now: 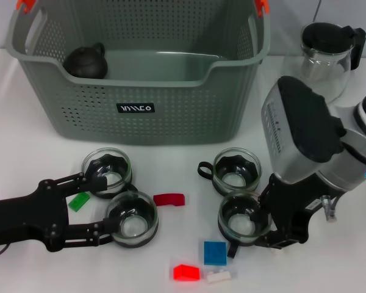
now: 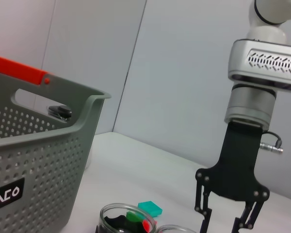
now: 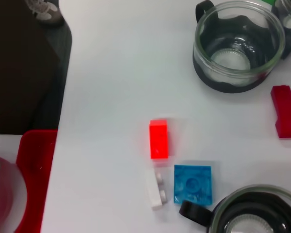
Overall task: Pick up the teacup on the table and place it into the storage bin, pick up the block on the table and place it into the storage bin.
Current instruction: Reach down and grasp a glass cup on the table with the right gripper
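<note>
The bin (image 1: 140, 91) stands at the back of the table (image 1: 24, 146), with a dark teapot (image 1: 86, 61) inside its left end. In front of the bin sit four glass teacups. The left gripper (image 1: 107, 204) is held well above the table in front of the bin's left half, jaws wide, one fingertip over the near-left cup's edge; the other is over the far-left cup's edge, and whether either finger touches glass I cannot tell. A green block (image 1: 79, 201) shows between the fingers. The right gripper (image 1: 265, 229) is down at the near-right cup (image 1: 242, 217), in front of the bin's right half; its jaws are part open. The far-right cup (image 1: 236, 171) stands just behind. A dark red curved block (image 1: 169, 199) lies between the two pairs of cups; nearer the front are a blue block (image 1: 215, 252), a red block (image 1: 186, 272) and a white block (image 1: 219, 276). A glass pot (image 1: 326, 55) stands right of the bin
</note>
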### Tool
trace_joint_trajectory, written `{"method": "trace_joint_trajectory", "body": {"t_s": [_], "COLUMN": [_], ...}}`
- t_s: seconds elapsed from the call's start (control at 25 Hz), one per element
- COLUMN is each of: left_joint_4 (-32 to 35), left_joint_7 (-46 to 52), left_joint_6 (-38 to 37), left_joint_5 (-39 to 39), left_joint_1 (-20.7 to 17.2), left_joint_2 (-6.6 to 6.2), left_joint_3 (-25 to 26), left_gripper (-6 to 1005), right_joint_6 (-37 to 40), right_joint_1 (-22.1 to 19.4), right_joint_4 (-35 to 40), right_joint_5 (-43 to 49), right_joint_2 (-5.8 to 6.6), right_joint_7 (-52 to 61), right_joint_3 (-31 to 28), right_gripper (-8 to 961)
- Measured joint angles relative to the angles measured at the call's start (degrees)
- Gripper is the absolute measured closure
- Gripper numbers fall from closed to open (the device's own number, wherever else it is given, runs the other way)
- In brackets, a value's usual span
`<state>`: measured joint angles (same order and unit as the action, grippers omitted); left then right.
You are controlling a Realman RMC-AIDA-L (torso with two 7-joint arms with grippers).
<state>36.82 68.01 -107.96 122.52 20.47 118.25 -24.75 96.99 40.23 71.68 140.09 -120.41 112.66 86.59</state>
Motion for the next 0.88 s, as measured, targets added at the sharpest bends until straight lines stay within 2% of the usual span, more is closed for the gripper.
{"method": "trace_joint_trajectory", "body": {"t_s": [0.88], "left_joint_4": [-0.15], "left_joint_7": [-0.6], "left_joint_6": [0.22], "left_joint_5": [0.0], "left_joint_1": [-0.09], "left_joint_2": [0.14], "left_joint_3": [0.15], "left_gripper": [127], "right_joint_6": [-6.4], "right_joint_1": [0.48], "right_joint_4": [-4.24], "right_joint_5": [0.02], "right_joint_2": [-0.09], "right_joint_7": [0.1], "right_joint_3": [5.84], "right_gripper": [529]}}
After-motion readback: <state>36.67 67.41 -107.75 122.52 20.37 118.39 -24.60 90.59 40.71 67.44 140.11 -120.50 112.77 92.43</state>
